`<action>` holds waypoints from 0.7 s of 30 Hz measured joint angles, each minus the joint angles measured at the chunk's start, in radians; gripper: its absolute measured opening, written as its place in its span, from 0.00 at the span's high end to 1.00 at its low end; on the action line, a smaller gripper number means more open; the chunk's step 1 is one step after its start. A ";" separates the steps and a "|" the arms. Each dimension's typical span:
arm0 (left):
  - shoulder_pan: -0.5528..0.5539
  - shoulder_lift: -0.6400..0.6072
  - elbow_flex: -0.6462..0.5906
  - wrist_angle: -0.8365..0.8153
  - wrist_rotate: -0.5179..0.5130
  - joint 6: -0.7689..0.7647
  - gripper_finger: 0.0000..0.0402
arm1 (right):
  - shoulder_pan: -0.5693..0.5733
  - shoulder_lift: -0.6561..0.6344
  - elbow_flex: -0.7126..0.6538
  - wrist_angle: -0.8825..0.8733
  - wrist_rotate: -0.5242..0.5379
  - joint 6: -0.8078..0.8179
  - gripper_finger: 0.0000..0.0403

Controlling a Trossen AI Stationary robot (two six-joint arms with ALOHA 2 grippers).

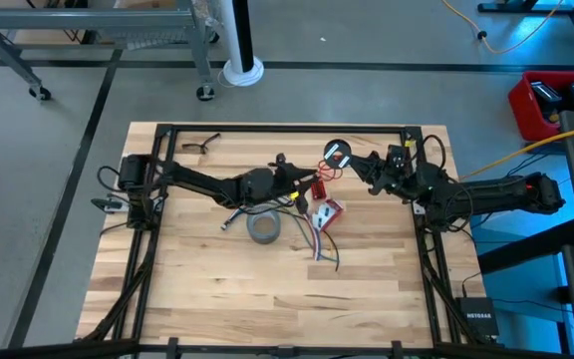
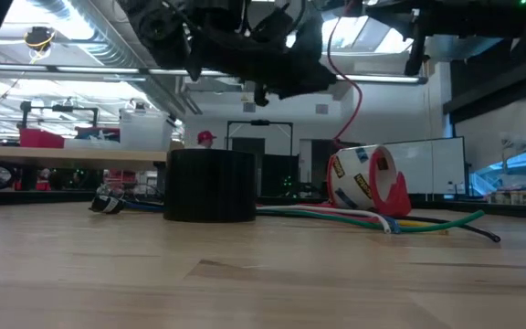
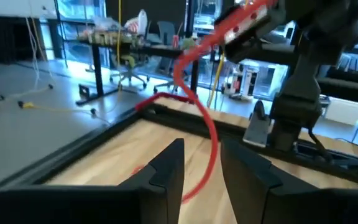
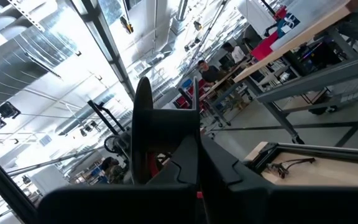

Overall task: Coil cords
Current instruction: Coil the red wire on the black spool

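While the red cord [image 3: 199,106] hangs looped above the surface [image 1: 197,279], your left hand [image 3: 201,171] released around it and your right hand [image 1: 352,158] clenched on its coil [image 1: 336,154], treat it as light and springy: grip near the loop.

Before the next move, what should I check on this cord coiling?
1. Right claw grips the black coil: ok.
2. Red wire runs between the left claw fingers: ok.
3. Left claw clamped on the red wire: not ok, open.
4. Red wire lifted off the table: ok.
5. Grey tape roll apart from both claws: ok.
6. Red wire's far end free: cannot tell.
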 joint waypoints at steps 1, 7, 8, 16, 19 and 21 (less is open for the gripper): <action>0.000 0.011 0.001 0.010 0.001 -0.018 0.76 | 0.000 0.000 0.000 0.000 0.000 0.000 0.99; 0.001 0.066 0.007 0.028 0.043 -0.105 0.76 | 0.000 0.000 0.000 0.004 0.000 0.000 0.99; -0.001 0.077 0.007 0.050 0.055 -0.111 0.76 | 0.000 0.000 0.000 0.005 0.000 0.000 0.99; -0.010 0.141 0.038 0.143 0.076 -0.111 0.76 | 0.000 0.000 0.000 0.011 0.000 0.000 0.99; -0.010 0.167 0.074 0.143 0.074 -0.103 0.76 | 0.000 0.000 0.000 0.012 0.000 0.001 0.99; -0.008 0.179 0.096 0.127 0.075 -0.077 0.76 | 0.000 0.000 0.000 0.011 0.000 0.004 0.99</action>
